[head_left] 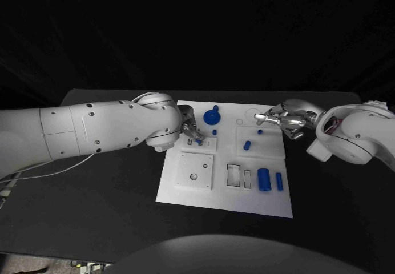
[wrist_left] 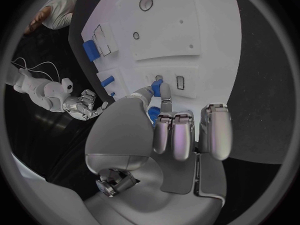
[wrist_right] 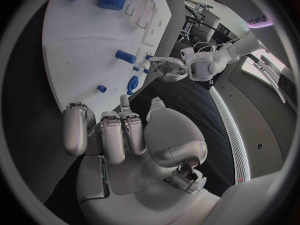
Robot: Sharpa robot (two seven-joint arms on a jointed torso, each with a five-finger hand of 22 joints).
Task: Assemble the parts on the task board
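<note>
While the left hand (head_left: 191,137) is pinching a small blue peg (wrist_left: 156,89) between thumb and a finger, it is hovering over the slots near the board's (head_left: 185,191) left edge, about midway between the far and near edges. The peg is looking like hard, smooth plastic: light, stiff, probably a little slippery, so a pinch on its upper part, leaving the lower end free to enter the slot, is likely serving best. The other fingers of that hand are curling in, clear of the peg.

The right hand (head_left: 284,121) is hanging over the board's far right corner with fingers loosely bent and nothing in them that I can make out; whether it counts as released or clenched I cannot tell.

Around the work, a blue knob (head_left: 212,117) is standing near the far edge, just beside the left hand, and could be getting brushed. A short blue cylinder (head_left: 247,145) is lying mid-board, while a thick blue roller (head_left: 263,179) and a thin blue bar (head_left: 279,181) are lying toward the near right corner, close side by side.
</note>
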